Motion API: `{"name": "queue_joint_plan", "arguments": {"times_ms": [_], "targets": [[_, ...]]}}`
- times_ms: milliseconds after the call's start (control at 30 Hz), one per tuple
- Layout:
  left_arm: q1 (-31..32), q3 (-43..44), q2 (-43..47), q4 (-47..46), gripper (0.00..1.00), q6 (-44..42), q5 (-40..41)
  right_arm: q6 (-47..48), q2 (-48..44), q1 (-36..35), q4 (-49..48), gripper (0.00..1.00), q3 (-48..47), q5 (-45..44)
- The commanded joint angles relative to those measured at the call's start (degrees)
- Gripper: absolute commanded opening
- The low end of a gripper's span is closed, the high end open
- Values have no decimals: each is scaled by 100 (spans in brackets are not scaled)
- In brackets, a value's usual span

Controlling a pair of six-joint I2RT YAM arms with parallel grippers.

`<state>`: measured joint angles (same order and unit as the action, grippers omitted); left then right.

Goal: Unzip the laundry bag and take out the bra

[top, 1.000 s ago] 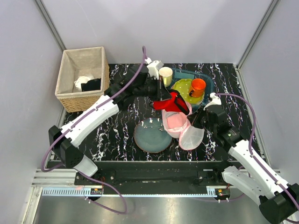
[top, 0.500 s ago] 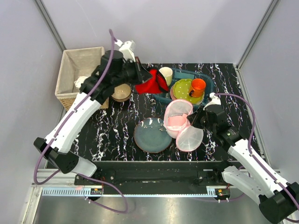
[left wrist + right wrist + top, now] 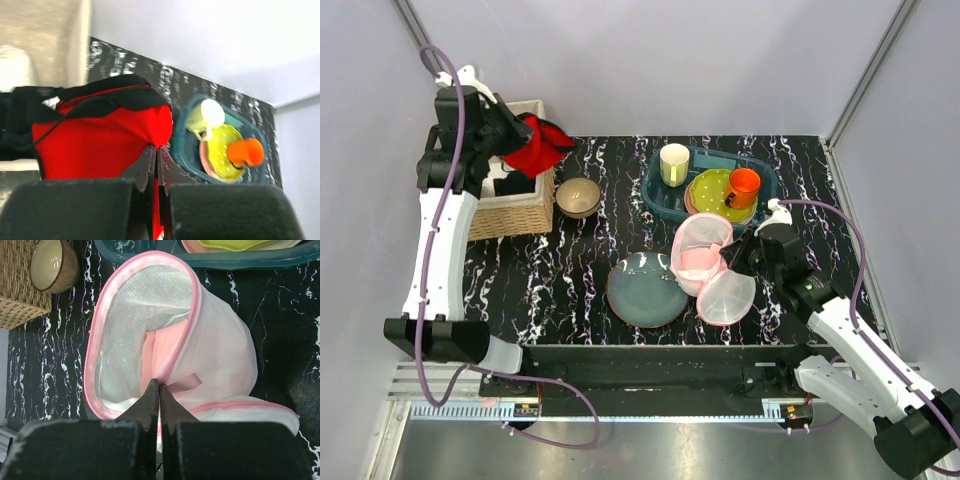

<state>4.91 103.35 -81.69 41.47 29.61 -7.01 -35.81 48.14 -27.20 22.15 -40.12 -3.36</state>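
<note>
The laundry bag (image 3: 705, 262) is a white mesh pouch with pink zip trim, lying open on the table right of a blue-grey plate; its lid flap (image 3: 728, 298) hangs toward the front. My right gripper (image 3: 159, 382) is shut on the bag's pink rim (image 3: 196, 315) near a ribbon tab, and pale pink fabric shows inside. My left gripper (image 3: 156, 148) is shut on the bra (image 3: 100, 137), red with black trim. In the top view the left gripper (image 3: 516, 133) holds the bra (image 3: 537, 145) in the air over the wicker basket's right edge.
The wicker basket (image 3: 510, 215) at back left holds white and black cloth. A brown bowl (image 3: 577, 196) sits beside it. A blue-grey plate (image 3: 642, 290) lies front centre. A teal tray (image 3: 660, 200) at the back holds a cream cup (image 3: 674, 162), a yellow-green plate (image 3: 712, 186) and an orange cup (image 3: 743, 186).
My left arm has lifted the bra out of the bag and swung it left, from above the bag to over the basket. The bag stays open in the right gripper.
</note>
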Motion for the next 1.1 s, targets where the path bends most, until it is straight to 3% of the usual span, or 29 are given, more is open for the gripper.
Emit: {"name": "queue_joint_plan", "arguments": {"times_ms": [0,133,233,267,333,400,500,600,733,967,1067], "targets": [[-691,265,-347,-34,0,27,427,39,-59,13,-220,0,-154,80],[-1455,255,-935,-359,0,352,25,48,2,13,-273,0,-163,151],[-1571,624,-1611,-395,1,318,181,39,3,13,-299,0,-163,212],[-1572,764,-1770,-168,30,283,295,31,2,22,-325,0,-137,221],[-1563,1300,-2192,271,65,221,445,-5,-15,22,-360,0,-102,239],[-1484,1320,-2107,695,87,117,393,-31,-33,13,-430,0,-58,274],[-923,951,-1423,696,98,-208,952,13,99,13,-510,0,-31,309],[-141,425,-912,897,99,-166,1342,30,248,13,-554,0,-75,318],[1096,-745,-33,275,96,-60,947,-22,275,22,-659,0,-93,318],[2329,-2044,-110,-727,73,386,-1184,-31,240,22,-607,0,-84,424],[2848,-2371,-399,-1324,65,782,-1741,-92,126,13,-546,0,4,362]]}}
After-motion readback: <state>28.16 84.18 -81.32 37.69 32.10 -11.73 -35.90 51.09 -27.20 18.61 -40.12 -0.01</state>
